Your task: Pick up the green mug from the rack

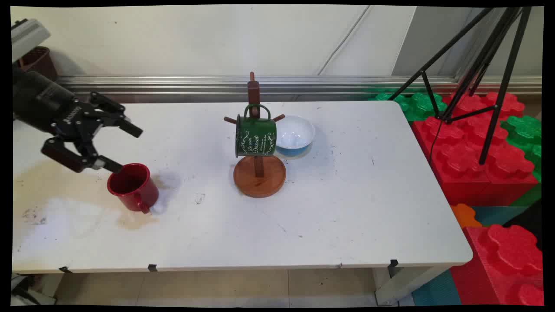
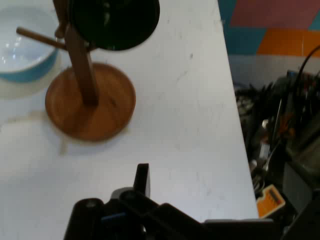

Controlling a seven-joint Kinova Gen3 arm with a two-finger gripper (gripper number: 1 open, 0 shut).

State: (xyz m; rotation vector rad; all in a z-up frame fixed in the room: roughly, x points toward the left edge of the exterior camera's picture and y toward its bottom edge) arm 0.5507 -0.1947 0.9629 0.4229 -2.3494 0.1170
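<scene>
The black gripper (image 1: 125,147) is reaching in from the left side of the white table (image 1: 347,208), its two fingers spread wide apart and holding nothing. The lower finger's tip is sitting right at the far rim of a red mug (image 1: 132,187), though whether it is actually touching the rim cannot be told; the upper finger is pointing out over the bare tabletop above the mug. The red mug is standing upright near the table's left end, its mouth facing up and its handle turned toward the near edge. Well apart from it, around the middle of the table, a wooden mug tree (image 1: 259,175) is standing on its round base, and a green mug (image 1: 256,135) with white lettering is hanging on its side from one of the pegs. Just behind and to the right of the tree, a white bowl with a blue outside (image 1: 295,135) is resting on the table

In the hand view, the tree's base (image 2: 90,107), the green mug's dark mouth (image 2: 114,22) and the bowl (image 2: 25,47) are lying ahead of the gripper (image 2: 142,180)
</scene>
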